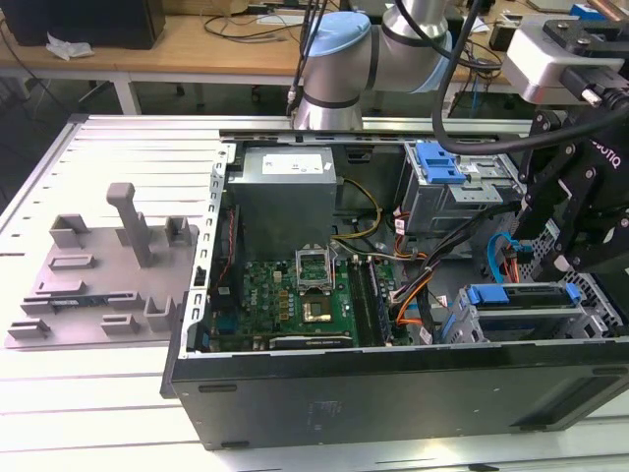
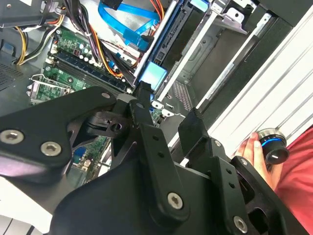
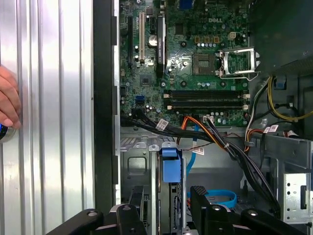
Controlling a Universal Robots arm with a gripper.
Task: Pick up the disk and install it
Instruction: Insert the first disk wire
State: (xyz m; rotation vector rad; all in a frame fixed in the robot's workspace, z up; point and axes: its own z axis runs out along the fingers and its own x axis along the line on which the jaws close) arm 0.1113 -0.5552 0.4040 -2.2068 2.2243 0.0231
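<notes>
The disk [image 1: 519,307] sits on edge in the drive cage at the exterior view's lower right corner of the open computer case, its blue carrier frame [image 1: 521,293] facing up. In both wrist views its blue tab [image 3: 171,169] [image 2: 156,76] lies just beyond the fingertips. My gripper [image 1: 546,246] [image 3: 167,198] [image 2: 166,111] hovers over the cage, open. One black finger [image 3: 136,200] stands on each side of the disk's edge, apart from it, and nothing is held.
Blue and orange cables [image 3: 215,196] run beside the cage, and the motherboard [image 3: 195,63] lies past it. A second cage with a blue latch [image 1: 437,162] is farther back. A grey fixture with posts [image 1: 108,265] lies outside the case. A hand [image 2: 249,147] rests on a knob [image 2: 274,148].
</notes>
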